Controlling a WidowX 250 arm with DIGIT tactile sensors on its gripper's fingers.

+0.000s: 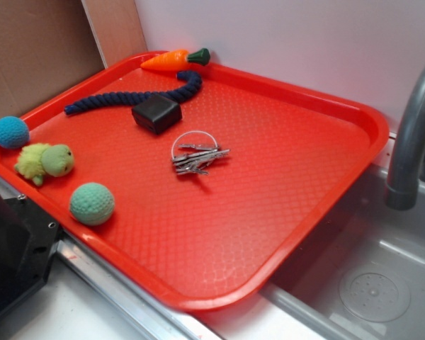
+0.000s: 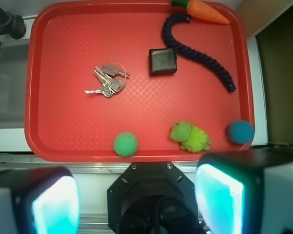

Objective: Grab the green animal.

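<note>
Writing or brand marks cannot be made out on anything in the exterior view. A red plastic tray with a dimpled floor sits partly over a grey sink basin, beside a grey faucet, with a pale wall behind and brown cardboard at the upper left. The green animal lies near the tray's left rim, between a blue crocheted ball and a mint-green crocheted ball, apart from both. Farther in lie a bunch of keys on a ring, a black square block, a dark blue rope and a toy carrot against the far rim. The gripper itself does not show here; only a black part of the robot sits at the lower left. In the wrist view, looking down, the gripper fills the bottom edge, its two pale fingers spread wide with nothing between them, above the tray's near rim. The green animal lies just inside that rim, ahead of the right-hand finger, its darker head pointing left. The mint-green crocheted ball sits to its left, the blue crocheted ball to its right. Beyond are the keys, block, rope and carrot.
</note>
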